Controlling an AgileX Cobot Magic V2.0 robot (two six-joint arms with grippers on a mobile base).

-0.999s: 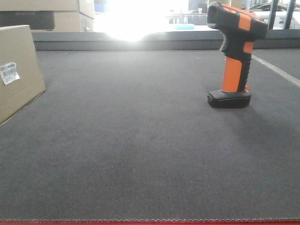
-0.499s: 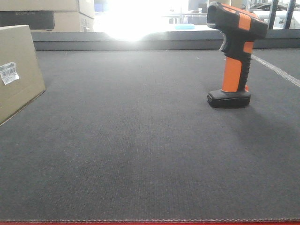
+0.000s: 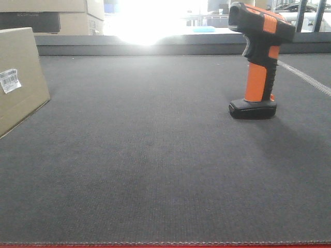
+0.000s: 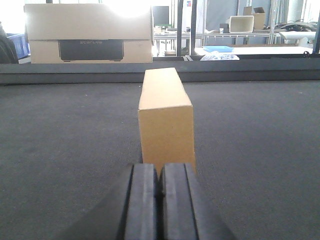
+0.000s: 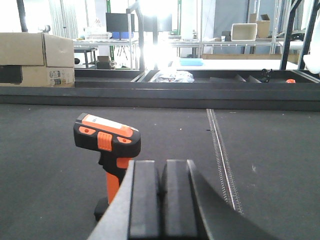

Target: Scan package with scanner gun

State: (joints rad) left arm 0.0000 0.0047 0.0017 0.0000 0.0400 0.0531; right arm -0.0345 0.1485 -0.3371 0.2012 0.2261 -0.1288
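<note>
The orange and black scanner gun [image 3: 260,57] stands upright on its base at the right of the dark mat. The cardboard package [image 3: 18,77], with a white barcode label [image 3: 9,80], sits at the left edge. In the left wrist view the package [image 4: 165,120] lies straight ahead of my left gripper [image 4: 160,172], which is shut and empty, a short way behind it. In the right wrist view the scanner gun [image 5: 110,150] stands just ahead and left of my right gripper [image 5: 161,172], which is shut and empty. Neither gripper shows in the front view.
A raised dark ledge [image 3: 155,46] bounds the mat at the back, with cardboard boxes [image 3: 57,15] behind it. A light seam strip [image 3: 305,77] runs along the mat's right side. A red edge [image 3: 165,245] marks the mat's front.
</note>
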